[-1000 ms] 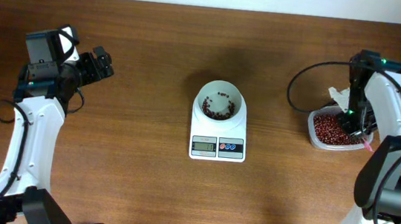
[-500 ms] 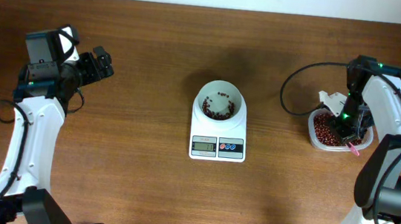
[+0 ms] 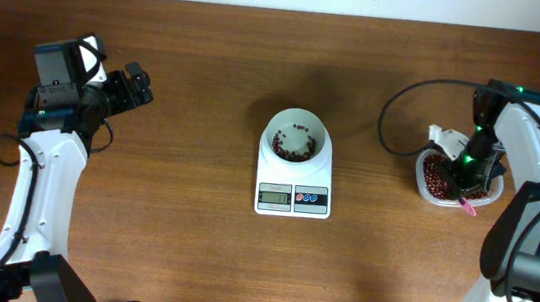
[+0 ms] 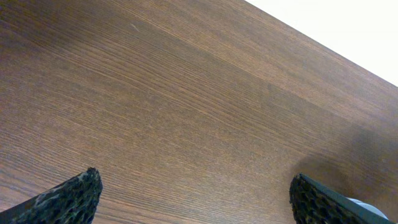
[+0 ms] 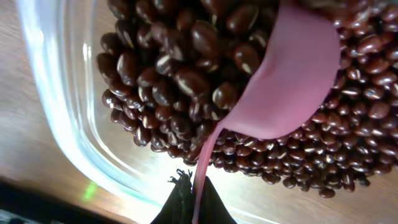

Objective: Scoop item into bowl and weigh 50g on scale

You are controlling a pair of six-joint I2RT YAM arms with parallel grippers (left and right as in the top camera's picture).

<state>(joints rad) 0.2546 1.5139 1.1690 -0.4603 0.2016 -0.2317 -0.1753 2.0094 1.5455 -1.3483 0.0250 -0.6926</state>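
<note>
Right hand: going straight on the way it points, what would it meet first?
The beans in the clear tub, probably at once: the pink scoop held by the right hand is dipped into them.

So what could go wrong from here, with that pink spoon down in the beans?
1. The pink plastic spoon is dug into the small red-brown beans; lifted fast, some could roll onto the brown wooden table.
2. The right claw pinches only the spoon's thin handle, so it might twist.
3. The clear plastic tub sits apart from the round white bowl on the small white scale, so beans may drop on the way.
</note>
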